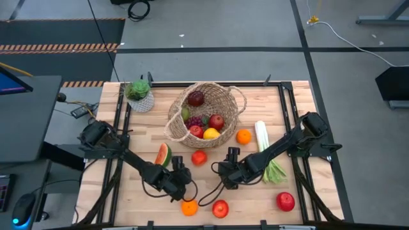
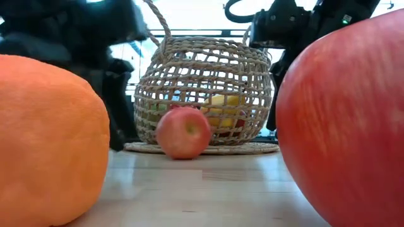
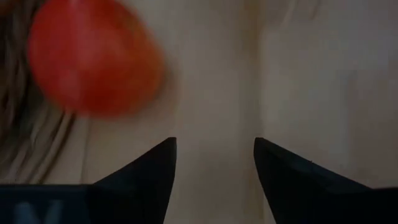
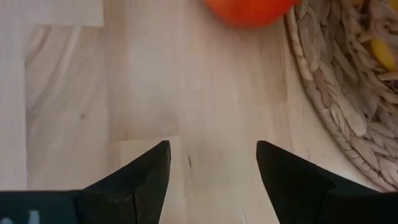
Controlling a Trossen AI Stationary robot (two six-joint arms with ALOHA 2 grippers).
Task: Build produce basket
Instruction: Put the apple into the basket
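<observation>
The left gripper (image 1: 181, 181) hangs low over the bare wood with its fingers (image 3: 155, 165) spread and nothing between them; its arm reaches in from the table's left edge, bent at the elbow and angled toward the front middle. Just ahead of it lies a red apple (image 1: 199, 157), and an orange (image 1: 189, 207) sits near it at the front edge. The right gripper (image 1: 227, 167) is likewise spread and empty, close to the table (image 1: 255, 198), its arm stretching in from the right side across the leek (image 1: 263, 144). The basket (image 1: 220, 96) stands at the back centre, already holding some produce. A watermelon slice (image 1: 163, 154) rests beside the left arm, and a potted plant (image 1: 139, 94) stands left of the basket.
</observation>
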